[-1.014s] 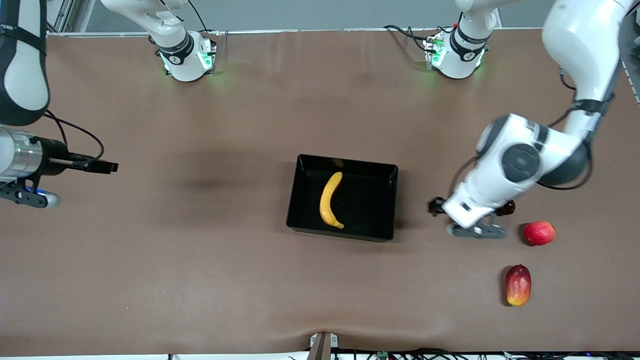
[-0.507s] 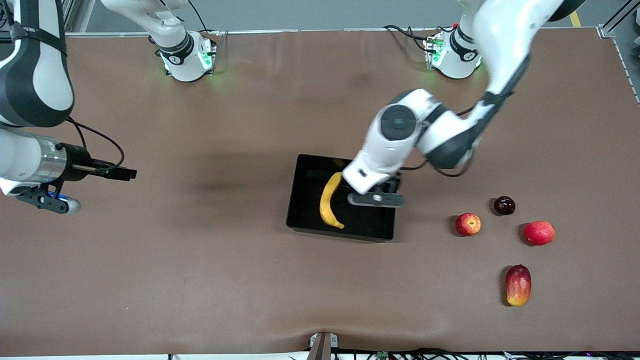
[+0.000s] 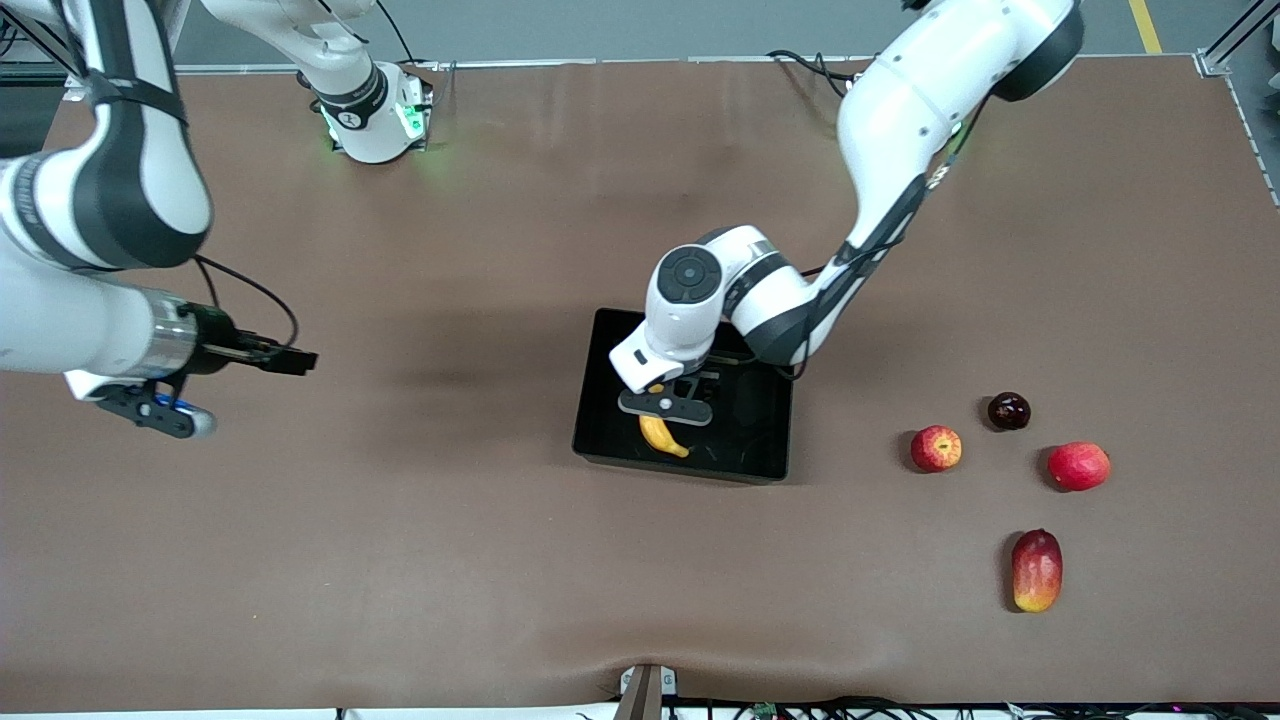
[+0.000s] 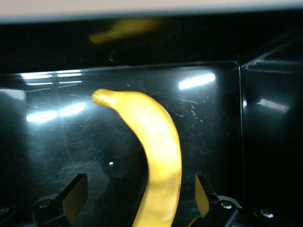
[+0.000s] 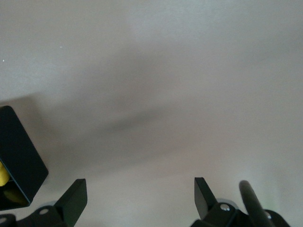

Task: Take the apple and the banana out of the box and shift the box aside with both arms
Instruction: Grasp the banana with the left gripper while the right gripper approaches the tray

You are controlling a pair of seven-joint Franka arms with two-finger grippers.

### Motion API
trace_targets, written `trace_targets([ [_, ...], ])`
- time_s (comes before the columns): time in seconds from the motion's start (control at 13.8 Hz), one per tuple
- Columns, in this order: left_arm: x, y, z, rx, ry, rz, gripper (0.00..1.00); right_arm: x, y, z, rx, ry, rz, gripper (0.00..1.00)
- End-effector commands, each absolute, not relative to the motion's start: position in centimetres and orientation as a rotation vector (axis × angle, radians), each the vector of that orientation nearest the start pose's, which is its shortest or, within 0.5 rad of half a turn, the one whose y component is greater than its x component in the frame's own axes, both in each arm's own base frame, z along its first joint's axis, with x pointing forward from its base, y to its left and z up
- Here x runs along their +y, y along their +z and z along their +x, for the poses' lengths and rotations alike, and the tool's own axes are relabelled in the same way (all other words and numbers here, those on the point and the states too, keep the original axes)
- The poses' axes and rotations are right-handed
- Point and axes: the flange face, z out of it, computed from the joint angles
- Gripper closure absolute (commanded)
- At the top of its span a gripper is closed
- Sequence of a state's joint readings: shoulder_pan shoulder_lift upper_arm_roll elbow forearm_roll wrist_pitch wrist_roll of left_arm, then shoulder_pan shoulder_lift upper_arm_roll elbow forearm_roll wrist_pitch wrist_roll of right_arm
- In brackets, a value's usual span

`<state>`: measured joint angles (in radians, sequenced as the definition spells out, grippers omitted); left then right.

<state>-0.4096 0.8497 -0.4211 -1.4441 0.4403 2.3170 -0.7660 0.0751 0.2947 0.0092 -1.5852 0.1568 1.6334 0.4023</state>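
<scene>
The yellow banana (image 3: 662, 436) lies in the black box (image 3: 600, 400) at the table's middle. My left gripper (image 3: 665, 405) is down inside the box, open, with one finger on each side of the banana, which shows between them in the left wrist view (image 4: 156, 137). The box floor (image 4: 265, 118) fills that view. The red apple with yellow blush (image 3: 936, 448) sits on the table toward the left arm's end. My right gripper (image 3: 155, 408) is open and empty over bare table at the right arm's end. Its wrist view shows the open gripper (image 5: 138, 185) and a corner of the box (image 5: 19, 161).
A dark plum (image 3: 1008, 411), a plain red round fruit (image 3: 1078, 466) and a red-yellow mango (image 3: 1036, 570) lie near the apple. The mango is nearest the front camera. The left arm's forearm stretches over the table from its base to the box.
My left arm has swung from over the fruits to the box and now straddles the banana. The apple now shows on the table. My right gripper has drifted a little toward the box.
</scene>
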Motion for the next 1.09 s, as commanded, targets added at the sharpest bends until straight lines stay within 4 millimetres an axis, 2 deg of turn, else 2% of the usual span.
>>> trace_targets([
  [0.0, -50.1, 19.6, 54.2, 0.304, -0.179, -3.189, 0.0, 7.6, 43.6, 61.2, 0.56, 0.432, -2.954, 0.0],
  [0.14, -50.5, 18.6, 53.8, 0.295, -0.175, -3.2, 0.0, 8.6, 43.1, 61.0, 0.575, 0.441, -2.957, 0.0],
  [0.22, -50.7, 18.3, 53.5, 0.285, -0.167, -3.206, 0.4, 8.7, 42.7, 61.0, 0.585, 0.433, -2.957, 0.0],
  [0.29, -50.8, 18.0, 53.3, 0.259, -0.164, -3.205, 0.84, 9.2, 42.5, 60.9, 0.576, 0.43, -2.956, 0.0],
  [0.36, -51.2, 18.1, 53.0, 0.268, -0.167, -3.204, 1.0, 9.9, 42.4, 60.9, 0.571, 0.424, -2.956, 0.0],
  [0.58, -51.1, 20.9, 53.5, 0.268, -0.206, -3.19, 1.0, 12.6, 42.1, 60.8, 0.626, 0.414, -2.943, 0.0],
  [0.72, -50.5, 23.0, 54.0, 0.254, -0.206, -3.159, 1.0, 13.5, 42.1, 60.8, 0.619, 0.402, -2.942, 0.0],
  [0.87, -49.2, 25.9, 55.3, 0.224, -0.245, -3.151, 1.0, 14.1, 42.2, 60.7, 0.611, 0.402, -2.93, 0.0],
  [1.01, -47.1, 28.0, 57.0, 0.169, -0.251, -3.144, 1.0, 15.6, 42.1, 60.7, 0.597, 0.386, -2.9, 0.0],
])
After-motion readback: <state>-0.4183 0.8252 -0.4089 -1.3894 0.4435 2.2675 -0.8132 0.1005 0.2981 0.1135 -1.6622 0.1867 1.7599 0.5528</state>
